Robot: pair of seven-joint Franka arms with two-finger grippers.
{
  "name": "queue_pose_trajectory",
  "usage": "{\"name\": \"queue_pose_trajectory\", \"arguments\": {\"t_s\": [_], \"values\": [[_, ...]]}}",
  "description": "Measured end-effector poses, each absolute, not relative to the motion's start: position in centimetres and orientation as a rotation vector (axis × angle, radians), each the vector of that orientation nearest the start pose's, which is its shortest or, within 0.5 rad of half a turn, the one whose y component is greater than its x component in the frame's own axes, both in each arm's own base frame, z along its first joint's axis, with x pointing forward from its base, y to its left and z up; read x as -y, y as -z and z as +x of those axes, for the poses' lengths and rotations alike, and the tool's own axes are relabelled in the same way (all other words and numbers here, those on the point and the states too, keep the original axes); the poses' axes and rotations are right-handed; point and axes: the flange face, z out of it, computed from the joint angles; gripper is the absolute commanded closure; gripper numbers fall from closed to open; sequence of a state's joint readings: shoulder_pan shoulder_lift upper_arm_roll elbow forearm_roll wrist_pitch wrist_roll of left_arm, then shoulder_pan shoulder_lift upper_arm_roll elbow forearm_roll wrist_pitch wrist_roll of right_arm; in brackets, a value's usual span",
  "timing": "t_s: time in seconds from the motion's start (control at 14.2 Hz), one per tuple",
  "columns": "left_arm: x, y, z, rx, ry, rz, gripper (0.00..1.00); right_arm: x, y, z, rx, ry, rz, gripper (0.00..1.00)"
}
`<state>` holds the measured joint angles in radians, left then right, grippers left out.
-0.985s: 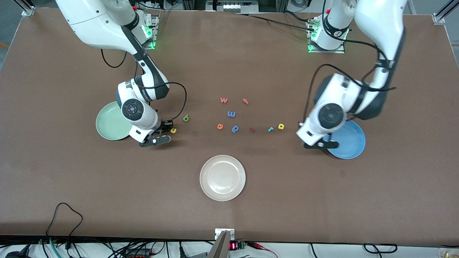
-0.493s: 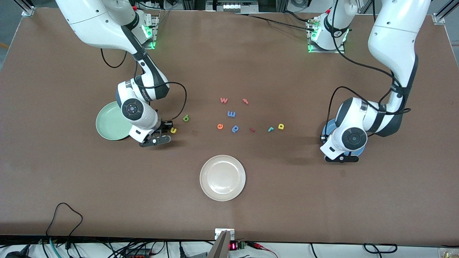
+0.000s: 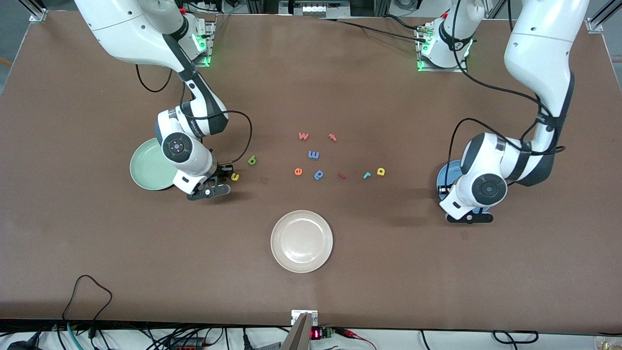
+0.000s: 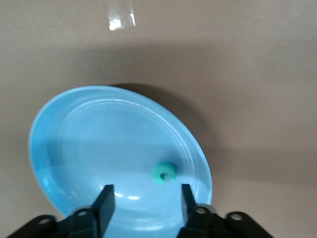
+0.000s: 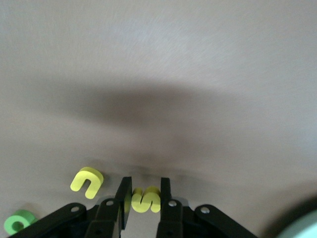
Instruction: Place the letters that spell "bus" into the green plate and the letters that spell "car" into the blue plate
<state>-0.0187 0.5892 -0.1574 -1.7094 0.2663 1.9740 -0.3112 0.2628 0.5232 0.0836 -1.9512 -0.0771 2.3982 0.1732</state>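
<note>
The right gripper (image 5: 143, 198) is clamping the yellow "s" (image 5: 146, 199) on the table beside the green plate (image 3: 146, 171); the yellow "u" (image 5: 87, 181) is lying just beside it. The left gripper (image 4: 143, 201), fingers apart, is hanging over the blue plate (image 4: 74, 148), where the teal "c" (image 4: 164, 173) is lying. The arm is hiding most of that plate in the front view.

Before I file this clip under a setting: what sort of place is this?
Most likely a robotics lab bench, not a home. Two arms are bolted to a bare brown table, cables and electronics run along its edge, and the only props are toy letters and plates such as the cream-white plate.
</note>
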Motion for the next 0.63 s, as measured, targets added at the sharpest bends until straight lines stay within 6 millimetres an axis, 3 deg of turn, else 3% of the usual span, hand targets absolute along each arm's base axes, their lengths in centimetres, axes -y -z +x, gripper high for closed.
{"name": "queue_pose_trajectory", "arguments": {"t_s": [0.14, 0.28, 0.42, 0.56, 0.63], "values": [[12.4, -25.7, 62.3, -0.087, -0.395, -2.928, 0.01, -17.0, -23.7, 58.7, 0.349, -0.133, -3.157, 1.0], [17.7, -27.0, 61.1, -0.215, -0.382, -2.957, 0.04, -11.5, -26.2, 59.4, 0.337, -0.181, -3.16, 1.0], [22.7, -27.0, 59.0, -0.348, -0.37, -2.984, 0.12, -6.3, -26.1, 59.2, 0.306, -0.234, -3.155, 1.0], [25.8, -25.5, 56.9, -0.445, -0.329, -3.017, 0.26, -3.3, -24.3, 58.1, 0.279, -0.296, -3.144, 1.0], [26.6, -24.3, 55.9, -0.476, -0.306, -3.033, 0.28, -2.7, -23.5, 57.6, 0.269, -0.32, -3.141, 0.85]]}}
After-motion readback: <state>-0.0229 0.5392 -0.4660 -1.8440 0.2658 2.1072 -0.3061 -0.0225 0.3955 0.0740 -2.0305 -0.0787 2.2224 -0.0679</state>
